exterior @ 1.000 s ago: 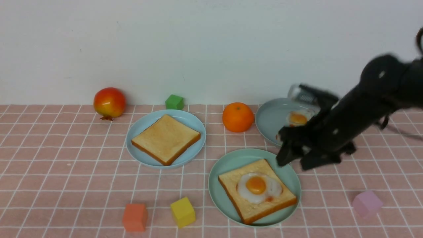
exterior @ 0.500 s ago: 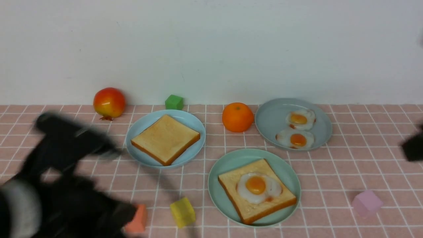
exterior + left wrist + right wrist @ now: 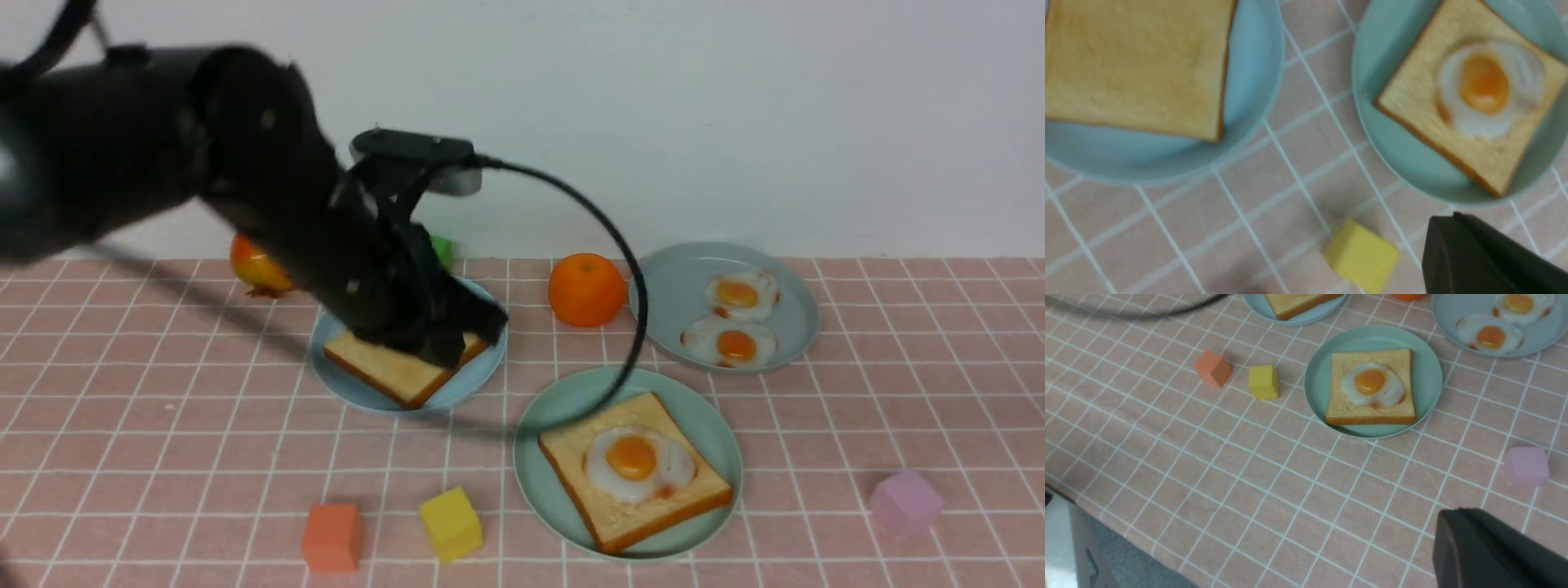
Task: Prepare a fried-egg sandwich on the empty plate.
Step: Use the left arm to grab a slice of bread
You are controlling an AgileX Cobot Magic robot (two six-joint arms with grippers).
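A toast slice (image 3: 694,490) with a fried egg (image 3: 633,461) on top lies on the mint-green plate (image 3: 710,441) at centre front. The second toast slice (image 3: 392,369) rests on a sky-blue plate (image 3: 482,371), partly covered by my left arm. My left gripper (image 3: 461,339) hovers over that slice's right side, shut and holding nothing; in the left wrist view its fingers (image 3: 1453,245) form one closed wedge. My right gripper (image 3: 1453,516) is out of the front view, shut and empty above the cloth near a pink cube (image 3: 1526,466).
A grey-blue plate (image 3: 678,286) at back right holds two more fried eggs (image 3: 739,292). An orange (image 3: 588,290) sits between the back plates. A red fruit (image 3: 253,265) and green cube (image 3: 443,249) are partly behind my arm. Orange-red (image 3: 332,536) and yellow (image 3: 451,523) cubes lie in front.
My right arm has pulled back out of the front view and its gripper has shut. My left arm has swung in from the lower left to above the toast on the sky-blue plate.
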